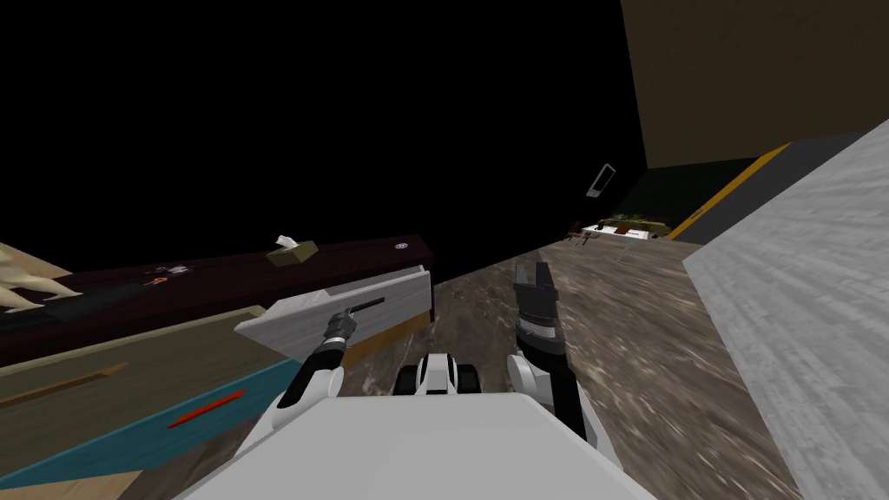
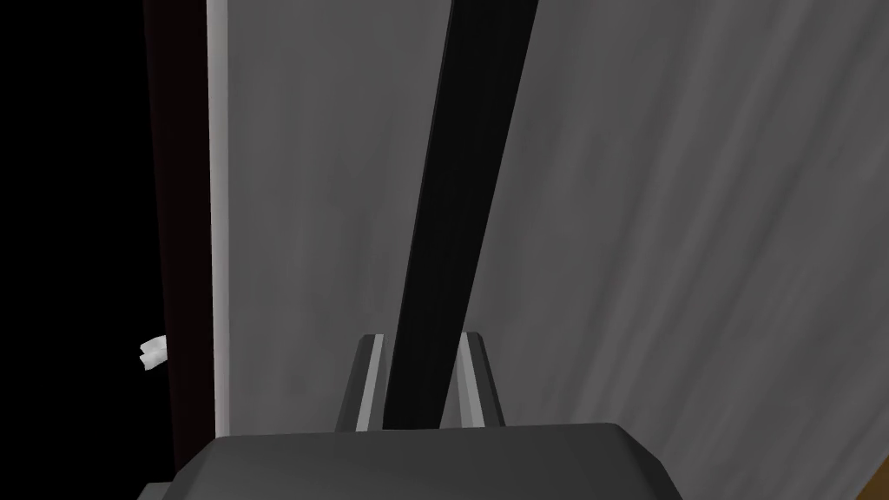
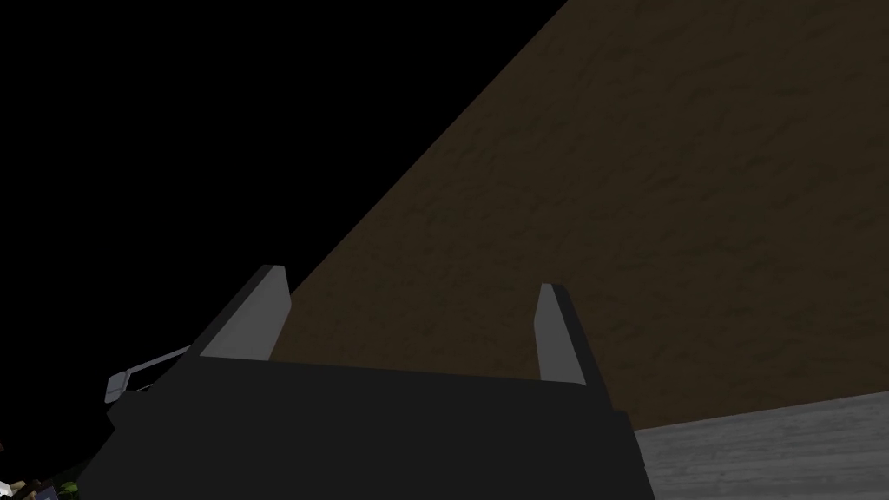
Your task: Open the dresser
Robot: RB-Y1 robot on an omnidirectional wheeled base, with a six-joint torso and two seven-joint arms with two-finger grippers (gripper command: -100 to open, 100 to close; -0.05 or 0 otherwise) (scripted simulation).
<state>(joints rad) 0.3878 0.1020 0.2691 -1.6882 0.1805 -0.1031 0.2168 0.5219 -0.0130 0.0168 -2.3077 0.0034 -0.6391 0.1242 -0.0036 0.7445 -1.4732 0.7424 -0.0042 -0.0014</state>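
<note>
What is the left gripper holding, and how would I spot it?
Along the left runs a long dark dresser, with one grey drawer front jutting out near its end. The left gripper is shut on the handle, a thin black bar, the only dark strip on that pale panel.

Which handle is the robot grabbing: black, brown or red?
The black handle: the left gripper is shut on it. The brown handle and red handle lie untouched.

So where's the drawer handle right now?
In the head view the handle is left of centre on the grey drawer front, in front of the tissue box; the left gripper is shut on it.
</note>
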